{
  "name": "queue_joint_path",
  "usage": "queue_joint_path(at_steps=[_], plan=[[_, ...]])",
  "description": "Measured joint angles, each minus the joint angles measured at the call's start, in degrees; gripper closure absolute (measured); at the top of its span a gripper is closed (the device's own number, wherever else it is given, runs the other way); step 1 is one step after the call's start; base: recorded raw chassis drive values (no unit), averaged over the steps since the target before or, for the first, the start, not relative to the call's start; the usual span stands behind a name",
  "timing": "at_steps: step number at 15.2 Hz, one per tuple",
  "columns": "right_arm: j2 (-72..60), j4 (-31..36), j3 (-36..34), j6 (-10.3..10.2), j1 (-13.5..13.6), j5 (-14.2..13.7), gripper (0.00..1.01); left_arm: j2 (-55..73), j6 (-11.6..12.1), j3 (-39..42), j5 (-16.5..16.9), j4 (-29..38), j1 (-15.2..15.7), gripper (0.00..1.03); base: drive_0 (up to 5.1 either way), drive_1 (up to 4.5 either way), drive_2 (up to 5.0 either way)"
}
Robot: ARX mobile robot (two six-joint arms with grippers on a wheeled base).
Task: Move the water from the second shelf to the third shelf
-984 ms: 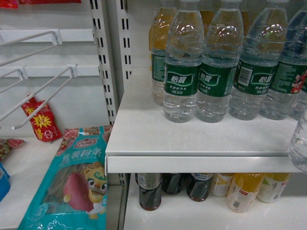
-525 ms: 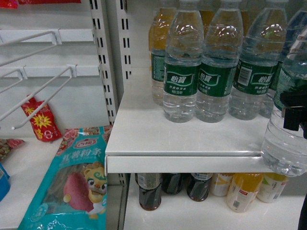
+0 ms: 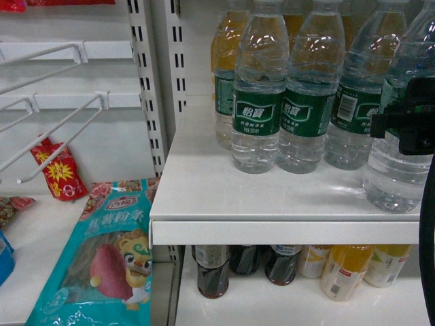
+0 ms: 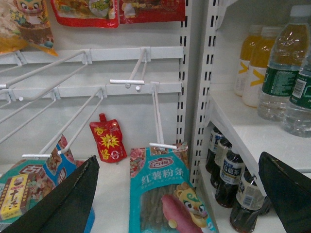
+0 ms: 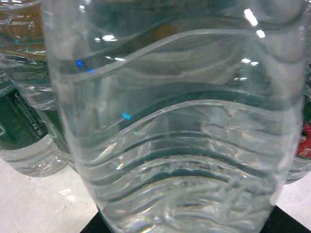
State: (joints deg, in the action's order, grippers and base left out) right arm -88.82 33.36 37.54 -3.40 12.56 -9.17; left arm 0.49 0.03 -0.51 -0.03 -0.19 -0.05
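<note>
The right gripper [image 3: 408,125] has its jaws clamped on the water [image 3: 401,136] at the right end of the white shelf [image 3: 272,197]. The bottle stands upright with its bottom on the shelf or just above it (I cannot tell which), beside the other green-label bottles [image 3: 257,95]. The left gripper [image 4: 180,194] is held out in front of the shelves with its jaws wide apart, facing a teal snack bag [image 4: 165,194]. Dark drink bottles [image 3: 212,270] stand on the shelf below.
</note>
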Motion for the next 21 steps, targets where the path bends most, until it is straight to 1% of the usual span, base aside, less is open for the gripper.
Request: queue_joint_path(at_steps=[3,6,8,18,21], plan=[[-1.7,0.17,1.84,-0.2,-0.13,0.15,0.62,0.0,0.0,0.0,-0.02,-0.02,0.0,0.05,0.0,0.0,0.0],[-3.69,0.24,3.45,-1.81,0.63,0.17,0.62,0.0,0.0,0.0,-0.02,0.0,0.0,0.05,0.0,0.0,0.0],[-4.61,1.29,3.8,-1.86,1.33,-0.13,0.62,0.0,0.0,0.0,-0.02,0.0,0.0,0.05,0.0,0.0,0.0],[-5.77,1.88,4.85,-1.86,1.38,-0.33,0.62,0.0,0.0,0.0,0.0,0.0,0.0,0.05,0.0,0.0,0.0],[-5.6,3.63,4.74,-1.51,1.25,0.2,0.27,0.0,0.0,0.0,0.0,0.0,0.0,0.05,0.0,0.0,0.0]])
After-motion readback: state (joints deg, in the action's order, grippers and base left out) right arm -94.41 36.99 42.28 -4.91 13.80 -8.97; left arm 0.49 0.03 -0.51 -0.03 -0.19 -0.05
